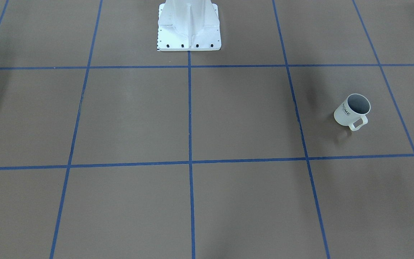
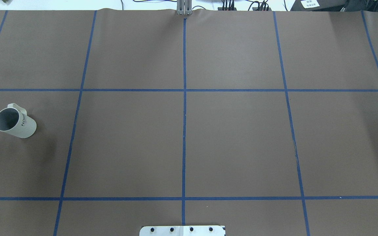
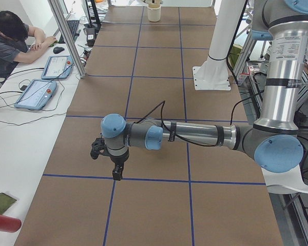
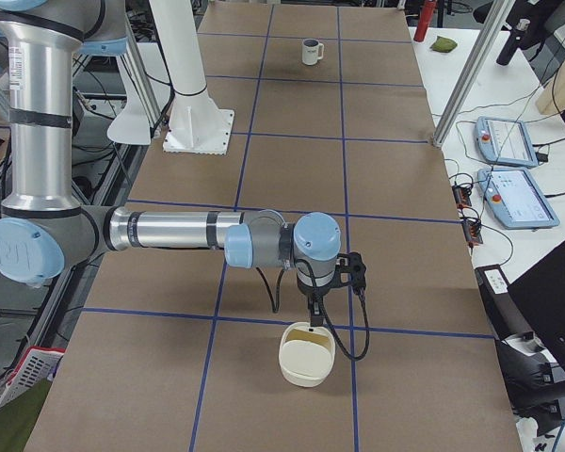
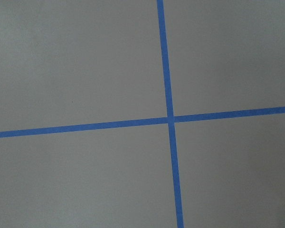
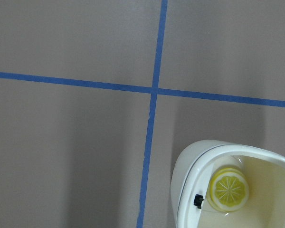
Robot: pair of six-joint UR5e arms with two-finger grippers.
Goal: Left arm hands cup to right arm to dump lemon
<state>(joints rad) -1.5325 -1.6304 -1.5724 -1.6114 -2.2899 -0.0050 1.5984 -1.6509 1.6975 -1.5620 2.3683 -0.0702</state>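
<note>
The cream-white cup (image 1: 352, 114) with "HOME" on its side stands upright on the brown table, on my left side, handle toward the operators; it also shows in the overhead view (image 2: 15, 123) and small and far in the exterior right view (image 4: 311, 51). Its grey inside shows no lemon. The lemon (image 6: 229, 189) lies in a cream bin (image 4: 307, 355) at the table's right end. My right gripper (image 4: 314, 320) hangs just above that bin; my left gripper (image 3: 116, 174) hovers over a tape crossing. I cannot tell whether either is open or shut.
The white robot pedestal (image 1: 189, 28) stands at the table's robot-side edge. Blue tape lines grid the table. An operator (image 3: 10, 41) sits at a side desk with teach pendants (image 3: 36, 95). A metal frame post (image 3: 66, 36) stands at that edge.
</note>
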